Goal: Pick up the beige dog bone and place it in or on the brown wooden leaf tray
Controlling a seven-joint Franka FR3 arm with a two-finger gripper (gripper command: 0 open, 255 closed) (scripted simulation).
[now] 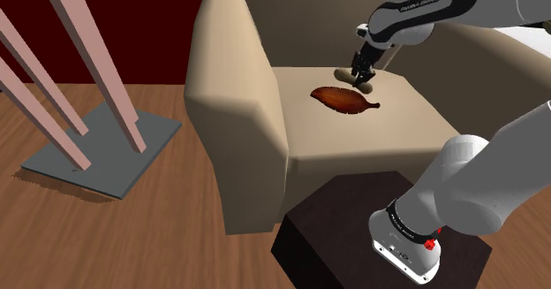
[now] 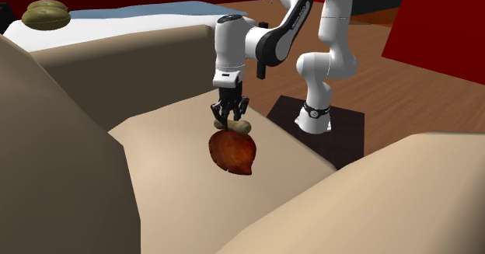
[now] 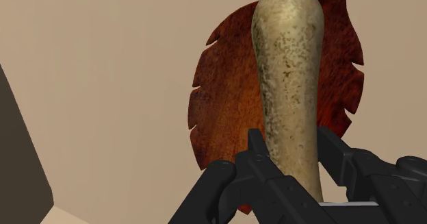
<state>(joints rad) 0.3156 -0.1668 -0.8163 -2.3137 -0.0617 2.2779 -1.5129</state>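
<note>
Dog bone (image 3: 287,72) (image 2: 233,125): beige, long, rounded, w/ fine dark speckles. It is smooth & a bit fatter toward the free end. The black jaws are closed narrow on it, w/ one finger (image 3: 259,157) each side of the shaft, both pressed to it, so the bone's held. White arm (image 2: 272,35) comes down from above w/ the wrist approx. vertical. The bone lies roughly level across the jaws.

Position: the bone hangs over the leaf tray (image 2: 232,153) (image 1: 343,99) (image 3: 219,99) & looks lifted clear of it. In the shoulder view it shows just past the tray's far edge. In the 2nd ext. view it shows at the tray's upper edge. In the wrist view the tray lies straight behind the bone, w/ its notched rim sticking out both sides.

Tray: red-brown, leaf-shaped, shallow, w/ mottled surface, toothed outline & a short stem at one end. It lies flat on the seat cushion (image 1: 380,133) of a beige armchair (image 1: 234,110), w/ an armrest either side of the tray.

Around the tray:
- A dark box stand (image 1: 344,234) sits off the seat's front edge from the tray & carries the arm's base.
- Wood floor (image 1: 132,234) lies beyond the armrest.
- A grey floor plate (image 1: 97,150) w/ pink legs (image 1: 106,75) stands well apart from the tray.
- In the 2nd ext. view, a bed (image 2: 132,15) w/ a white cover & an olive cushion (image 2: 47,14) is far behind the tray.
</note>
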